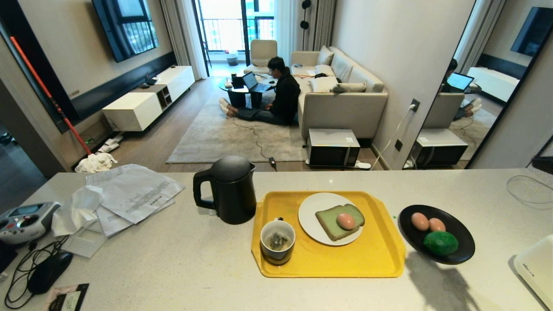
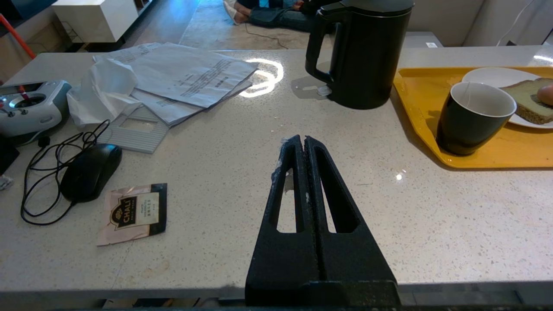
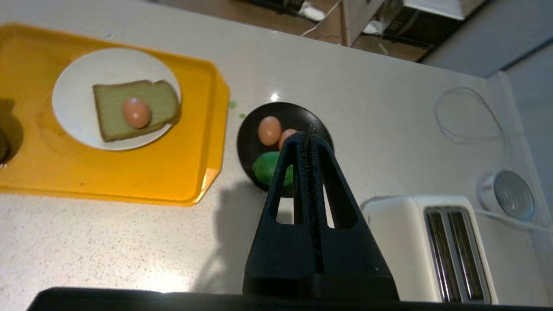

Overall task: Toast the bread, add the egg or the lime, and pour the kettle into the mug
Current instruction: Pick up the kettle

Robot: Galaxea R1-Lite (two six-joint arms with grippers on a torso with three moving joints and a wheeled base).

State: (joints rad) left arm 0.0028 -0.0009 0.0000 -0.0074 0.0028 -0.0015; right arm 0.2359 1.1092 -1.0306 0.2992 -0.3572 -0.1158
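With both the left gripper [image 2: 304, 140] and right gripper [image 3: 307, 134] closed and empty, the rigid, probably heavy kettle [image 1: 231, 188] is best taken by its loop handle.

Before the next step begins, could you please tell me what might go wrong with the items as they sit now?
1. The egg lies loose on the bread; nudging the yellow tray could roll it off.
2. The kettle stands close against the tray's edge, near the mug, so lifting it carelessly may bump either one.
3. The black bowl is shallow; its two eggs and the lime could roll out if the shut right gripper above clips it.
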